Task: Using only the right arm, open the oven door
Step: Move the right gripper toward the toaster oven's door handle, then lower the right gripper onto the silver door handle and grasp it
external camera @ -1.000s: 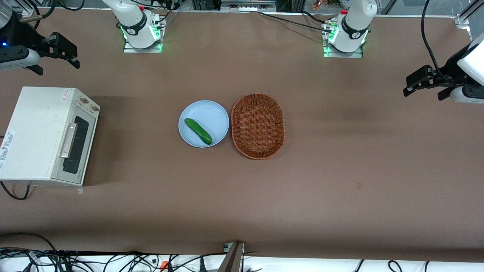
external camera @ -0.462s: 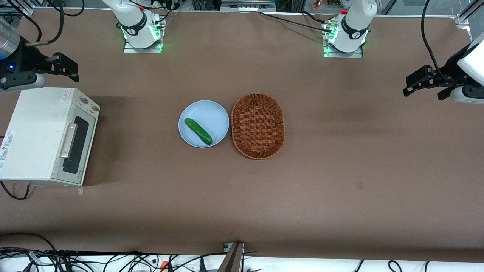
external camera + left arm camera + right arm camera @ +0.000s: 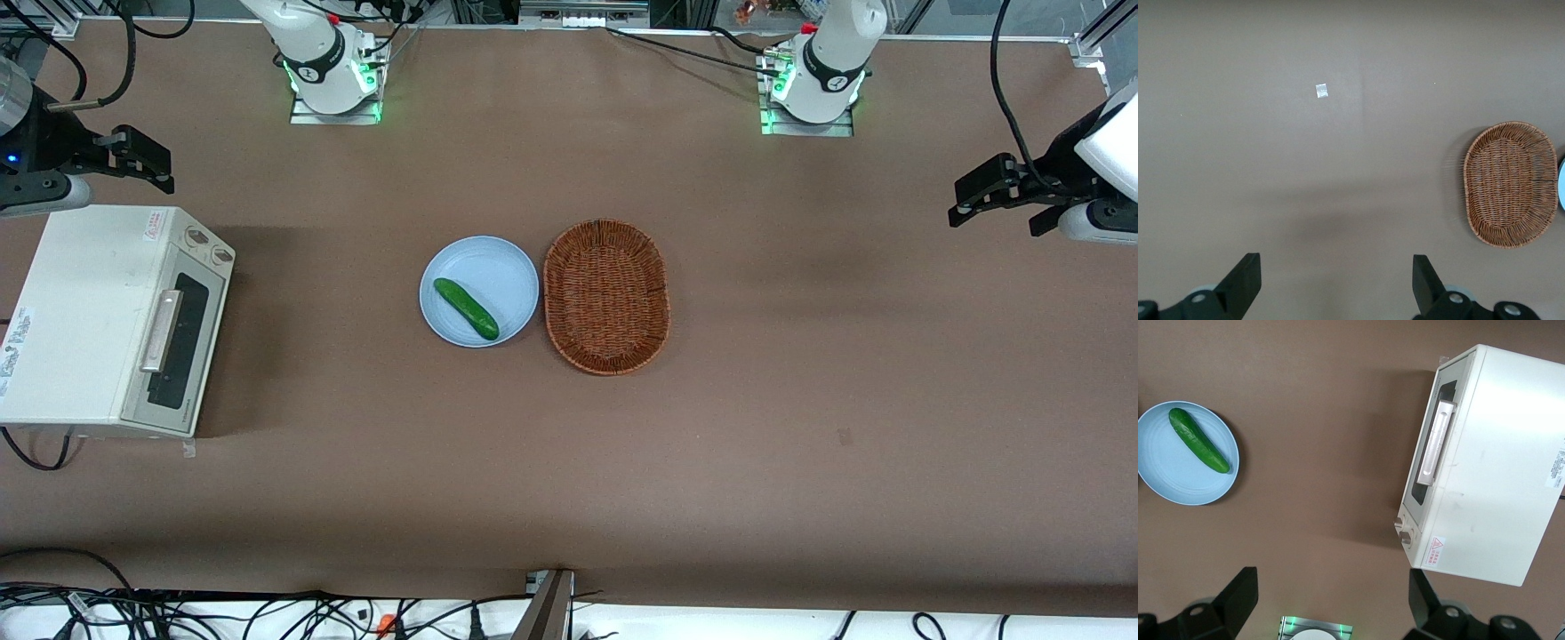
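Note:
The cream toaster oven (image 3: 89,311) stands at the working arm's end of the table. Its oven door (image 3: 176,348), with dark glass and a silver bar handle (image 3: 161,331), is closed against the body. My right arm's gripper (image 3: 156,165) hovers above the table, farther from the front camera than the oven and close to its knob end. It is open and empty. The right wrist view looks down between the wide-apart fingers of the gripper (image 3: 1331,597) and shows the closed door (image 3: 1426,477) and its handle (image 3: 1436,443).
A light blue plate (image 3: 498,267) with a green cucumber (image 3: 466,308) lies mid-table, touching a brown wicker basket (image 3: 605,296). Two arm bases with green lights (image 3: 333,84) stand along the table edge farthest from the front camera.
My gripper has moved nearer to the front camera and the oven. The oven door has not moved.

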Motion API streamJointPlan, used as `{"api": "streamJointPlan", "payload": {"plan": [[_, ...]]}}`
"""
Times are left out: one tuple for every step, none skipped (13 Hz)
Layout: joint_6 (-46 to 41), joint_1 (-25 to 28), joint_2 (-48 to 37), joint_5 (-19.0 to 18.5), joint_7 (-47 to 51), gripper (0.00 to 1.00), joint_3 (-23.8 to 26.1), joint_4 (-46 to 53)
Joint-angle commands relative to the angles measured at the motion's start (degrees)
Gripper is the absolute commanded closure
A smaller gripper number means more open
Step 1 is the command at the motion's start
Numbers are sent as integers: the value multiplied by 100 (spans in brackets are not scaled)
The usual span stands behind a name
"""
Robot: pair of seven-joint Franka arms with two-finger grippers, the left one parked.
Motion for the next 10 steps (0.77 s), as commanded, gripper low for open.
{"api": "streamJointPlan", "payload": {"plan": [[-77, -25, -86, -50, -87, 0, 1, -47], [-77, -25, -86, -50, -87, 0, 1, -47], [-86, -25, -86, -50, -87, 0, 1, -47], [-86, -25, -95, -41, -95, 0, 1, -30], [-112, -25, -95, -6, -87, 0, 1, -29], [-129, -25, -95, 20, -87, 0, 10, -29], [-121, -25, -121, 21, -113, 0, 10, -29], [-112, -25, -121, 21, -148, 0, 10, -29], [-86, -25, -78, 21, -174, 0, 2, -29], [-60, -25, -16, 3, -183, 0, 1, -47]]}}
